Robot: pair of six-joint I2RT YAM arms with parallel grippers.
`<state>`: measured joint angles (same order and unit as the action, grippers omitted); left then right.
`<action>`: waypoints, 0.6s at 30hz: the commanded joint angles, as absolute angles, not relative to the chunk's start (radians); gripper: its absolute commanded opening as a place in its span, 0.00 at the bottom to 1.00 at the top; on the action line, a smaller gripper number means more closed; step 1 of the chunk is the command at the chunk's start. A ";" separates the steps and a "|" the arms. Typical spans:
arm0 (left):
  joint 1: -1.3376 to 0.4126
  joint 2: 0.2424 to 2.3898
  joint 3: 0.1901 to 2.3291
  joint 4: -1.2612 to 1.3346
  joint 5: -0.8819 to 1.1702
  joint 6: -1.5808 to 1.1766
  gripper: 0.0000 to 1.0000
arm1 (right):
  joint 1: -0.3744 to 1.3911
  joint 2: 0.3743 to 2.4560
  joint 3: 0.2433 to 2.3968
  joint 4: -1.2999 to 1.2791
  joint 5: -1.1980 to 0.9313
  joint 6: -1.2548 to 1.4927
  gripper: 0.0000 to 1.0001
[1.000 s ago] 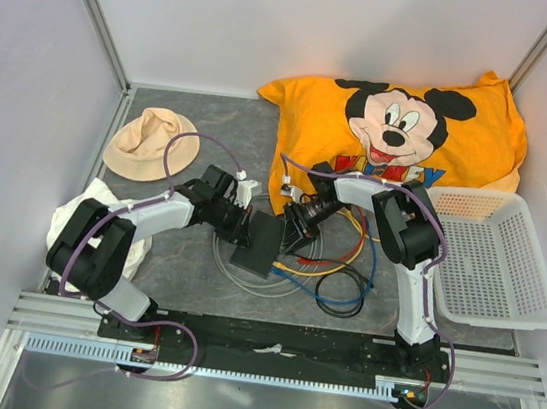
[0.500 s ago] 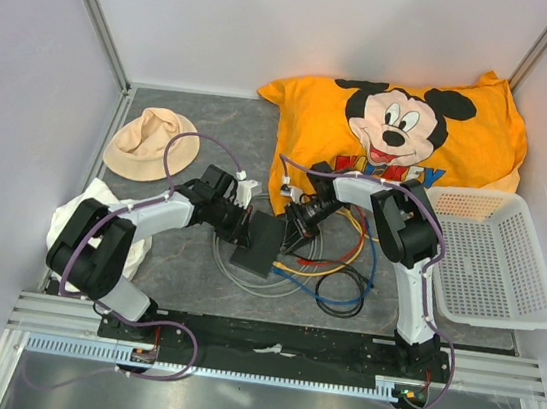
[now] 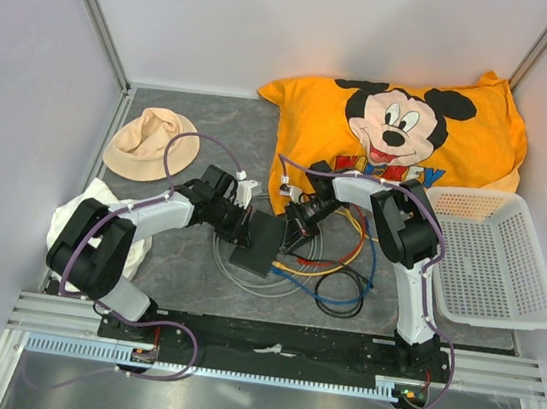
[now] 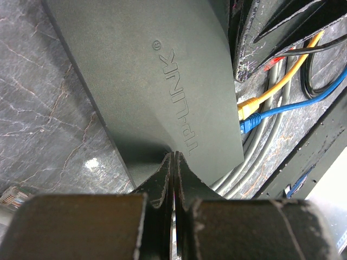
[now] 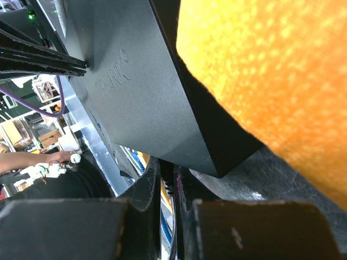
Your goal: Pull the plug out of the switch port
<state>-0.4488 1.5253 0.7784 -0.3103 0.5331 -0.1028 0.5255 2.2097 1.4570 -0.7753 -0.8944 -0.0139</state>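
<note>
Switch [image 3: 258,243]: centre of overhead frame, on the bench [image 3: 179,273] between both hands.
Plugs: yellow plug [image 4: 246,106] and blue plug [image 4: 248,125], seated.
Left hand [image 4: 172,162]: pinched narrow at switch edge.
Right hand [image 5: 167,176]: narrow; whether on a plug, cannot tell.
Risk: weak bracing, switch drags with cables [image 4: 282,110].

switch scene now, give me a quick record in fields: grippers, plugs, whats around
switch: dark grey box between both grippers
left gripper: jaws together, tips at the switch's edge
right gripper: jaws nearly together beside the switch's corner; a hold cannot be told
plugs: yellow plug and blue plug against the switch's side, ports hidden
around: pillow behind, basket right, hat left
</note>
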 commanded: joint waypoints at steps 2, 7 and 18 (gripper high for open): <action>-0.445 1.540 0.784 -0.318 0.525 -0.078 0.02 | 0.532 2.249 1.467 -0.695 -0.681 -0.005 0.01; -0.445 1.546 0.787 -0.319 0.526 -0.078 0.02 | 0.531 2.260 1.451 -0.696 -0.670 -0.018 0.00; -0.445 1.549 0.787 -0.319 0.528 -0.078 0.02 | 0.531 2.269 1.448 -0.695 -0.664 -0.028 0.00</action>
<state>-0.4480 1.5288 0.7788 -0.3077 0.5377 -0.1032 0.5266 2.2097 1.4578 -0.7769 -0.8894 -0.0147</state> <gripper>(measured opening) 0.022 0.114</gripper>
